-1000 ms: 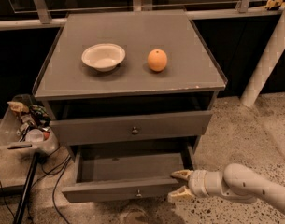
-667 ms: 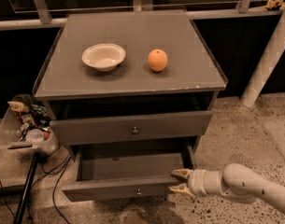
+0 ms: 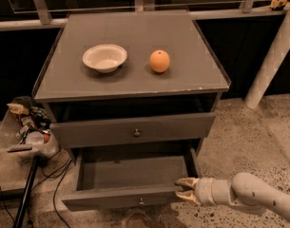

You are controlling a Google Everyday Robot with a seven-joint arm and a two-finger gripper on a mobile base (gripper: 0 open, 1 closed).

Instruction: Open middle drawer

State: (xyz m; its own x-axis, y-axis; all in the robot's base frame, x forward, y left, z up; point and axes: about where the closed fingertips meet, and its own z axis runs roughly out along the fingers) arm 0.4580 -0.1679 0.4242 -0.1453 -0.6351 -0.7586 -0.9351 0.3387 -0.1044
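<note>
The middle drawer [image 3: 130, 175] of the grey cabinet is pulled out, showing its shallow empty grey box. Its front panel carries a small round knob [image 3: 141, 202]. My gripper [image 3: 182, 189] is low at the right, at the right end of that drawer's front panel. Its two pale fingers [image 3: 186, 181] are shut, one above the other. The drawer above it [image 3: 135, 129], with its own knob [image 3: 136, 132], stands closed or nearly closed. No lower drawer shows.
On the cabinet top [image 3: 135, 82] sit a white bowl [image 3: 105, 57] and an orange [image 3: 159, 61]. A bin of clutter [image 3: 28, 127] and cables stand at the left. A white post [image 3: 273, 56] leans at the right. The floor is speckled.
</note>
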